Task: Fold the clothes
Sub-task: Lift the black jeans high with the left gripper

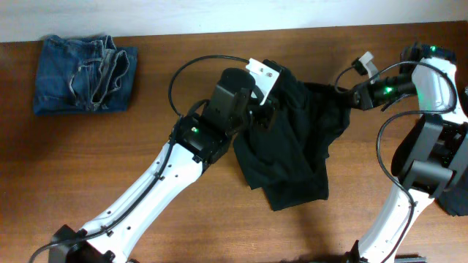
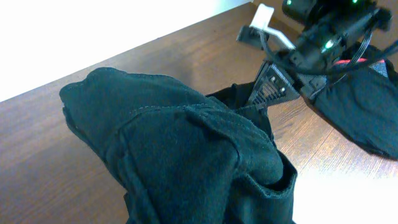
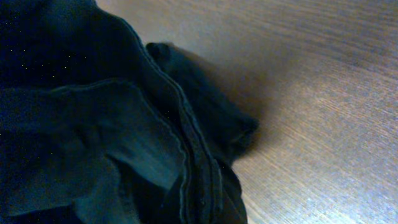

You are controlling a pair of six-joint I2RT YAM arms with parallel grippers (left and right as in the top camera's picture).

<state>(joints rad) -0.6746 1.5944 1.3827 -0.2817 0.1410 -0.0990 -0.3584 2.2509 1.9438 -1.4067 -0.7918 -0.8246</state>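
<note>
**Clerk:** Item one, status?

**Checker:** Blue jeans (image 1: 84, 73), upper left of the overhead frame. Folded into a compact stack on the table (image 1: 73, 168). Counted as done.

**Clerk:** Item two?

**Checker:** Black trousers (image 1: 292, 146), centre of the frame, right of middle. Bunched and creased, no clean fold yet, so most of the work on them is left. The left gripper (image 1: 265, 113) is at their upper edge and the right gripper (image 1: 344, 93) at their upper right corner. Both sets of jaws are clamped on the fabric.

**Clerk:** Item three?

**Checker:** Dark garment with a reddish band (image 2: 364, 112), right edge of the left wrist view. It lies loose and looks unfolded.

**Clerk:** Brands, labels, writing?

**Checker:** None legible. No tag or print can be read on any garment.
</note>
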